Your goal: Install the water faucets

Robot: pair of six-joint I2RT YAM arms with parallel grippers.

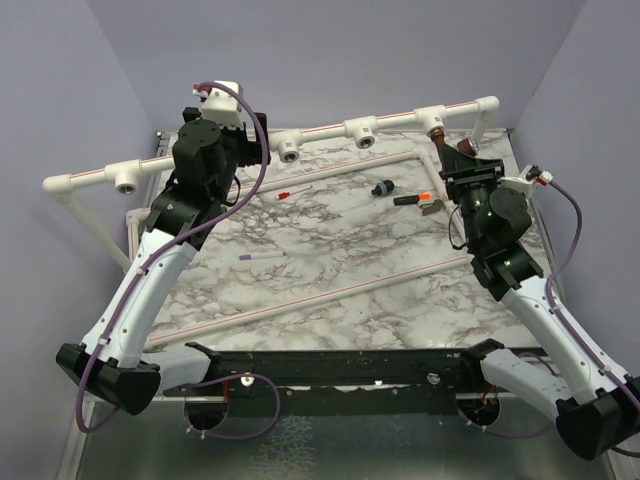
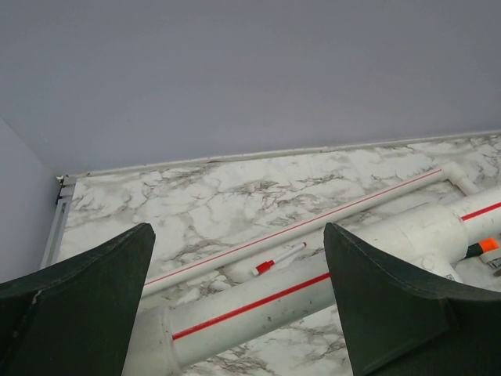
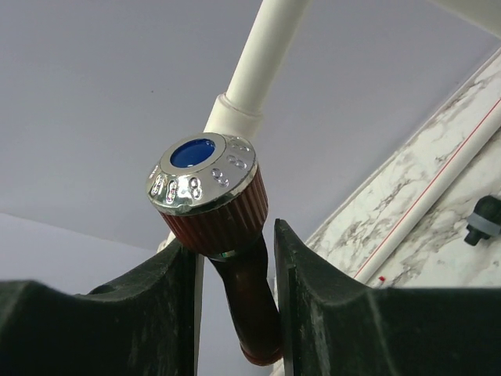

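The reddish-brown faucet (image 3: 211, 204), with a silvery cap and a blue centre, stands between my right gripper's (image 3: 235, 258) fingers. In the top view this faucet (image 1: 437, 132) sits at the T-fitting near the right end of the raised white pipe (image 1: 330, 128), and my right gripper (image 1: 452, 157) is shut on it just below. My left gripper (image 1: 250, 148) is open at the left part of the pipe. In the left wrist view its fingers (image 2: 94, 298) stand wide apart on either side of the red-striped pipe (image 2: 258, 301), touching nothing. The green faucet is out of view.
Open T-fittings (image 1: 288, 148) (image 1: 360, 132) (image 1: 125, 178) face forward along the pipe. Thin white pipes (image 1: 350, 170) (image 1: 320, 295) lie on the marble table. A red-capped stick (image 1: 295, 190), a purple-capped stick (image 1: 262, 256), a black part (image 1: 382, 187) and a black-and-orange part (image 1: 415, 200) lie loose.
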